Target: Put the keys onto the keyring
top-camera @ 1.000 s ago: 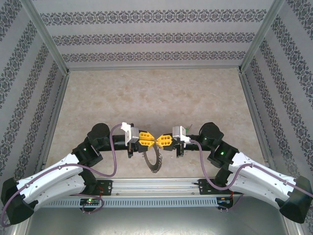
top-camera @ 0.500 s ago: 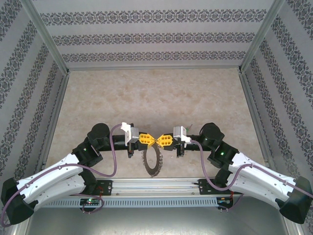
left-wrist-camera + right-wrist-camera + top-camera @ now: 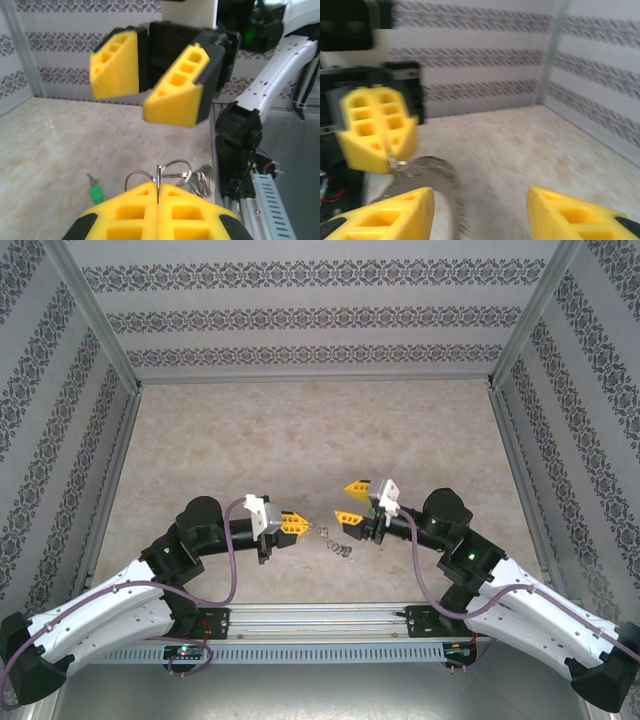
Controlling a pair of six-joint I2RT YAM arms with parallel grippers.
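My left gripper [image 3: 300, 528] [image 3: 158, 189] is shut on a thin wire loop of the keyring [image 3: 337, 543] [image 3: 202, 181]. The dark ring with its silvery loops hangs from the yellow jaws over the table, blurred as it swings [image 3: 431, 172]. My right gripper [image 3: 352, 504] [image 3: 479, 196] stands open just right of the ring, apart from it, with nothing between its fingers; it also faces the left wrist camera [image 3: 142, 105]. The green-headed key [image 3: 95, 193] lies flat on the marble table below, beside the ring. The left gripper [image 3: 382, 154] sits at the left of the right wrist view.
The marble table [image 3: 300, 440] stretches away behind the grippers, walled by patterned panels [image 3: 320, 315] at the back and sides. A metal rail [image 3: 320, 620] with the arm bases runs along the near edge.
The right gripper has opened, let go of the keyring and pulled back up to the right. The ring now hangs from the left gripper alone, which has shifted slightly left.
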